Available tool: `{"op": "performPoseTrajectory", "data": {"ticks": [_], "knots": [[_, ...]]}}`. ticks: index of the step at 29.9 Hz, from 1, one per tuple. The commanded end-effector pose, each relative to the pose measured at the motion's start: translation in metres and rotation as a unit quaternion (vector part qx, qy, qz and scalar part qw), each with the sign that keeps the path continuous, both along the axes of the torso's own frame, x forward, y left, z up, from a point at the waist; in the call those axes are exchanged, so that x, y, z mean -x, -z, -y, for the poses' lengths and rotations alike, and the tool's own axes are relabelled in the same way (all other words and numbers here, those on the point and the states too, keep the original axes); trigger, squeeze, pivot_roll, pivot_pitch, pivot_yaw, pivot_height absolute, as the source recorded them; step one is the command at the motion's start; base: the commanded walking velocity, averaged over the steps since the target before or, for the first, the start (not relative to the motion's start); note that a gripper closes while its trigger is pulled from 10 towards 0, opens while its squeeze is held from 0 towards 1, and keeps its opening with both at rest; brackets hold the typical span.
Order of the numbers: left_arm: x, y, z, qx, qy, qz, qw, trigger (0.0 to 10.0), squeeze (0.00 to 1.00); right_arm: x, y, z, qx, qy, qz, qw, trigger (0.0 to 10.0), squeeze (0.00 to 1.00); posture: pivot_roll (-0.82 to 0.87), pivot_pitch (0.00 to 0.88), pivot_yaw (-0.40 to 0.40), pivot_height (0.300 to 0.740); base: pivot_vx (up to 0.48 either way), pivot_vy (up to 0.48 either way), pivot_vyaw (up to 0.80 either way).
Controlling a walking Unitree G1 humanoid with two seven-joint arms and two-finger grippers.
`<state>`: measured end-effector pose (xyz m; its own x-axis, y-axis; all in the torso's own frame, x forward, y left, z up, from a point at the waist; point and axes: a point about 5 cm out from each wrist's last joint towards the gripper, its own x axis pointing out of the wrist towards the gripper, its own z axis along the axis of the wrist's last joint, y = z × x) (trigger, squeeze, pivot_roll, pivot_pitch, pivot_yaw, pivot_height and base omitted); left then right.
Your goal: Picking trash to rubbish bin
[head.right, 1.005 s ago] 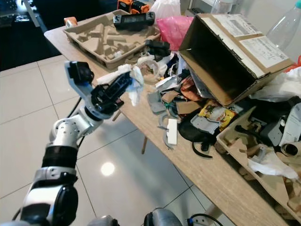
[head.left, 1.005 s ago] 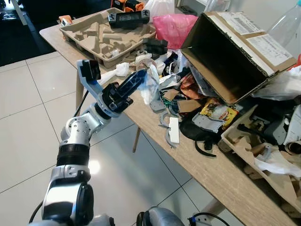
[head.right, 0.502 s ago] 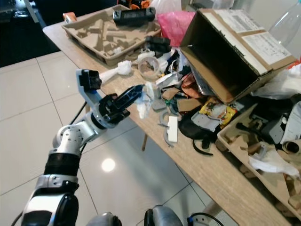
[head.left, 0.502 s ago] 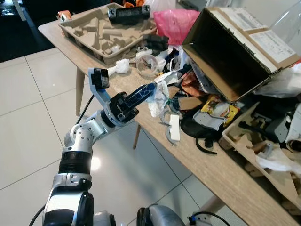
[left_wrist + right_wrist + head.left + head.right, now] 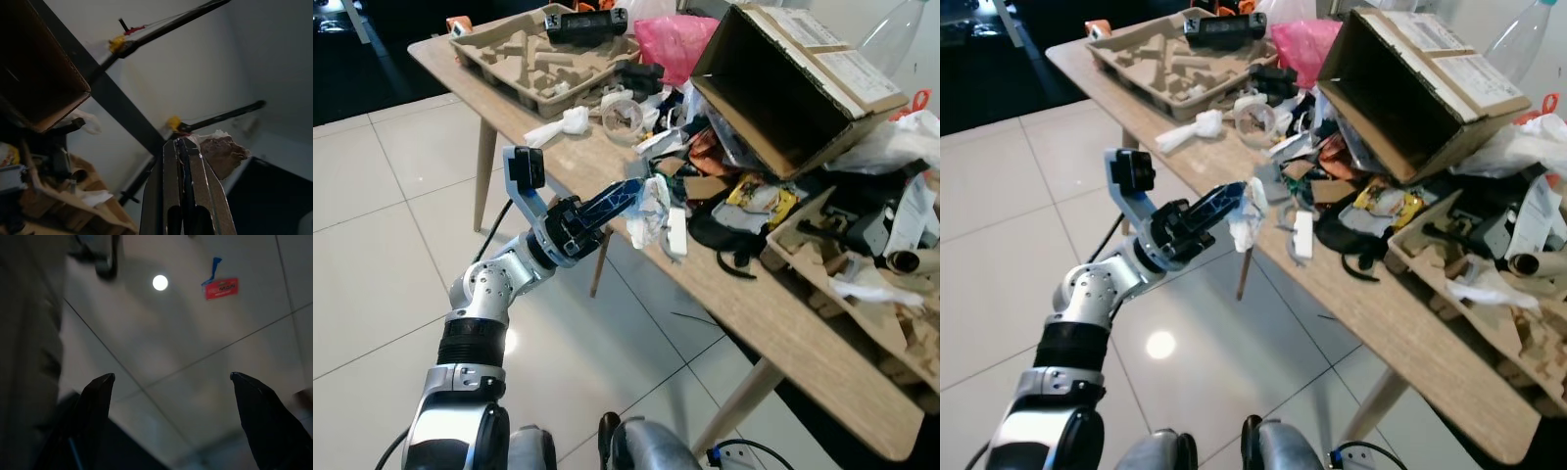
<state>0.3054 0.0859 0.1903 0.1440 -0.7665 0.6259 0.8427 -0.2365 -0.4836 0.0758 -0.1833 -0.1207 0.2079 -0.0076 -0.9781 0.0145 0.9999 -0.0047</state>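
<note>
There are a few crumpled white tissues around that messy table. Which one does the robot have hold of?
The crumpled white tissue dangling at the table's near edge, pinched in the left gripper. The other tissue wad lies loose beside the moulded cardboard tray.

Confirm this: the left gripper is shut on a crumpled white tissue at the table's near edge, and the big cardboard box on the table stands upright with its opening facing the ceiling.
Not quite. The left gripper is shut on the tissue at the table edge, but the left eye view shows the cardboard box tipped on its side, opening facing the robot.

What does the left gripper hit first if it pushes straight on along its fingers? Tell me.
Probably the wall behind the table. The left gripper, shut on crumpled white tissue, points past the pile of scraps toward it. Depth is unclear.
</note>
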Motion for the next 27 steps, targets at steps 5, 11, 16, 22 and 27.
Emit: {"op": "performPoseTrajectory", "data": {"ticks": [5,11,16,22,27], "knots": [[0.0015,0.0009,0.0051,-0.001,0.001,0.005,1.0,10.0,0.0,-0.0045,-0.0003,-0.0065,-0.012,0.001,0.011,1.0,10.0,0.0,0.1,0.106,-0.065,0.74,-0.345,0.0,0.0],[0.0017,0.0003,0.0053,0.0,0.002,0.008,1.0,10.0,0.0,-0.0045,-0.0003,-0.0065,-0.013,0.002,0.011,1.0,10.0,0.0,0.1,0.106,-0.065,0.74,-0.344,0.0,0.0],[0.0022,-0.0002,0.0057,0.0,0.003,0.01,1.0,10.0,0.0,-0.0042,-0.0003,-0.0064,-0.013,0.003,0.01,1.0,10.0,0.0,0.09,0.112,-0.062,0.74,-0.343,0.0,0.0],[0.0027,-0.0007,0.0061,0.002,0.002,0.012,1.0,10.0,0.0,-0.0036,-0.0001,-0.0064,-0.013,0.004,0.009,1.0,10.0,0.0,0.09,0.12,-0.062,0.74,-0.344,0.0,0.0],[0.0029,-0.0007,0.006,0.002,0.002,0.012,1.0,10.0,0.0,-0.0033,-0.0001,-0.0065,-0.013,0.005,0.009,1.0,10.0,0.0,0.09,0.125,-0.061,0.74,-0.344,0.0,0.0]]}}
